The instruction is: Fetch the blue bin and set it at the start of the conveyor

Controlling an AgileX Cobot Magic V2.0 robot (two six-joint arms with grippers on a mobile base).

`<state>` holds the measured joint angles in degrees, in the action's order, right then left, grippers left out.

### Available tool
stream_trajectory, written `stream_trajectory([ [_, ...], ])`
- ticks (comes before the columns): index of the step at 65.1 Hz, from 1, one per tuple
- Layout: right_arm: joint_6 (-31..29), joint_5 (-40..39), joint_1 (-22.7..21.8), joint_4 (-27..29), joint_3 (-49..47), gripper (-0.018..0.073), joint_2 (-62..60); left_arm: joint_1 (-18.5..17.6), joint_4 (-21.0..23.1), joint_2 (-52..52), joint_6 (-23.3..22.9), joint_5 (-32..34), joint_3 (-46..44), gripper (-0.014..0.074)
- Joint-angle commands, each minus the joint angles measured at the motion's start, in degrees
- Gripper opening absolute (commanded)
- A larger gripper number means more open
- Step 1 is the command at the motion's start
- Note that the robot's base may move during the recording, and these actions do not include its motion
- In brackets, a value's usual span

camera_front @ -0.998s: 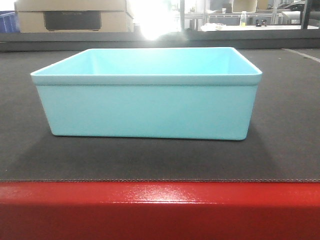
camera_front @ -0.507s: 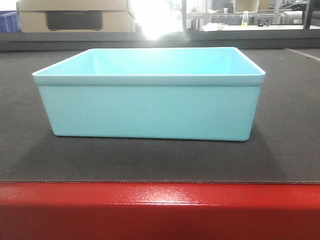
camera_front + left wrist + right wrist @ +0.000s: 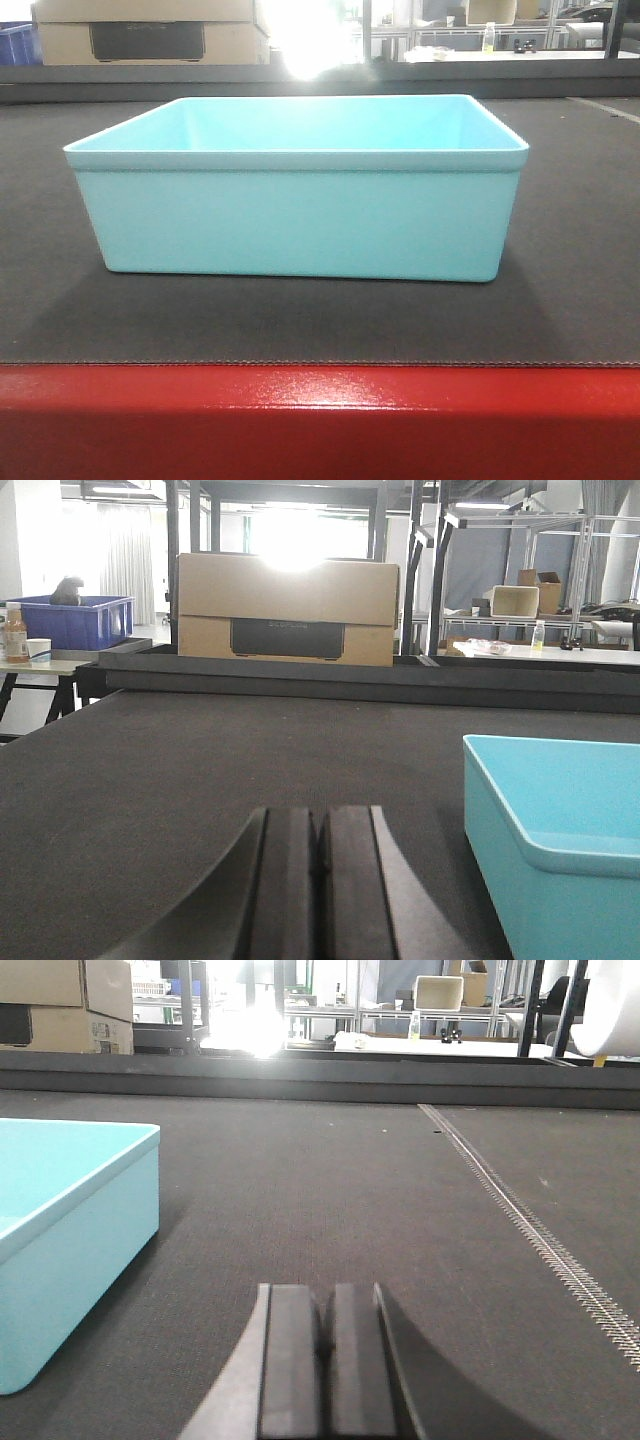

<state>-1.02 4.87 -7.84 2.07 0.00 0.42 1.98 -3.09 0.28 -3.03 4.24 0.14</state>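
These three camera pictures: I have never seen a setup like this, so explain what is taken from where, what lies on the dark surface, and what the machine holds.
This is a two-armed robot with three cameras. The front-facing view looks straight ahead at a pale blue bin standing upright and empty on a dark conveyor belt, whose near edge is a glossy red frame.

The other two pictures come from cameras on the robot's wrists, each looking forward over its own end effector. The left end effector sits low over the belt with the bin to its right. The right end effector has the bin to its left, so the arms flank the bin. A stitched seam runs along the belt there.

On both, the dark fingers are pressed together with nothing between them. Nothing is held; the bin stands free. Cardboard boxes stand beyond the belt.
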Motion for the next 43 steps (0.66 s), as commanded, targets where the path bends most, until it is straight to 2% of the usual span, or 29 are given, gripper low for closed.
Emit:
stream_trajectory([
  [1,-0.53,-1.53,0.01,-0.44,0.00,-0.0162,-0.42,0.13,0.10,-0.28,0.04,1.25,-0.14,-0.0111],
  [43,-0.53,-1.53,0.01,-0.44,0.00,-0.0162,-0.42,0.13,0.10,-0.28,0.04,1.25,-0.14,-0.0111],
])
